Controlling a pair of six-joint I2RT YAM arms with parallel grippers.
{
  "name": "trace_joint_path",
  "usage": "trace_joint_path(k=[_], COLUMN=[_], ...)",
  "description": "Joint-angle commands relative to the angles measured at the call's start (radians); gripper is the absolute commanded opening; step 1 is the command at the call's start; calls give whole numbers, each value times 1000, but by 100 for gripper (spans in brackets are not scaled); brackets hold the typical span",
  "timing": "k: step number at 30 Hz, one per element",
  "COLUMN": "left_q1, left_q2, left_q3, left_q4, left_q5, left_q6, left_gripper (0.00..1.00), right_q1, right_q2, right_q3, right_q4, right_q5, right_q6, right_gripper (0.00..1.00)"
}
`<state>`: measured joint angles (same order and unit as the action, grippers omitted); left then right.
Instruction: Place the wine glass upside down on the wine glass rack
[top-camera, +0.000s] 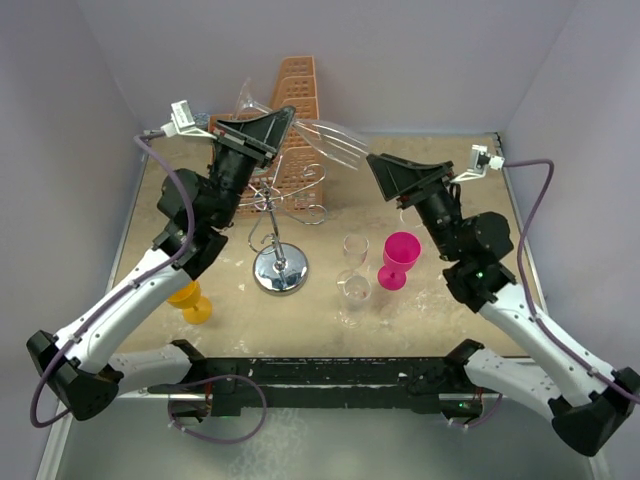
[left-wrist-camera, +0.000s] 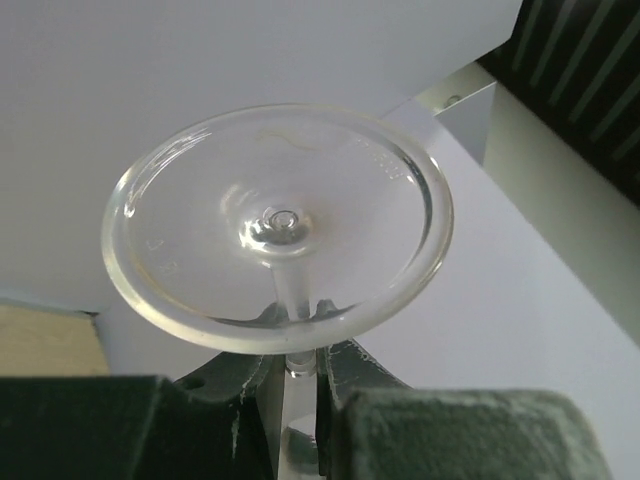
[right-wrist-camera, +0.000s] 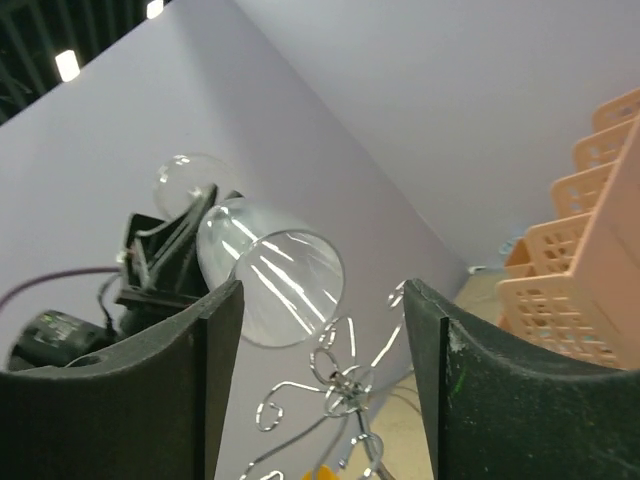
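Note:
My left gripper (top-camera: 280, 127) is raised above the table and shut on the stem of a clear wine glass (top-camera: 335, 145), held nearly on its side with the bowl pointing right. In the left wrist view the stem is pinched between my fingers (left-wrist-camera: 298, 362), with the round foot (left-wrist-camera: 277, 225) above them. The wine glass rack (top-camera: 281, 205), silver wire scrolls on a post with a chrome base (top-camera: 281, 272), stands below the glass. My right gripper (top-camera: 388, 168) is open and empty, facing the bowl (right-wrist-camera: 272, 282) and the rack's scrolls (right-wrist-camera: 345, 385).
An orange perforated basket (top-camera: 297, 110) stands behind the rack. Two clear glasses (top-camera: 354, 252) (top-camera: 352, 293) and a pink goblet (top-camera: 398, 258) stand right of the rack's base. A yellow goblet (top-camera: 190, 301) stands at the left, partly under my left arm.

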<state>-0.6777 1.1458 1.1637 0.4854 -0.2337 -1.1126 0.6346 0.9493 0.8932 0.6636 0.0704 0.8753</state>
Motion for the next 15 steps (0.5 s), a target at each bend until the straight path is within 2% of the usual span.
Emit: trace_joint_path(k=[1,7,10,15], left_q1=[-5,-5,-5,-5], left_q2=[-26,4,22,26], left_q3=[145,386,501,631], left_q4=[-241,-609,-764,-913], left_q5=[18,-3,-93,-281], left_q6=[245,530,653,802], left_gripper=[0,0,0,0], right_q1=[5,4,5,5], right_q2=[-108,-175,-166,-107], right_q3=[21,72,114,176], right_q4=[-216,-356,-363,-351], right_q5=[58,74,65,-24], right_q6=[-138,-245,-287,-316], right_gripper=[69,71,71,71])
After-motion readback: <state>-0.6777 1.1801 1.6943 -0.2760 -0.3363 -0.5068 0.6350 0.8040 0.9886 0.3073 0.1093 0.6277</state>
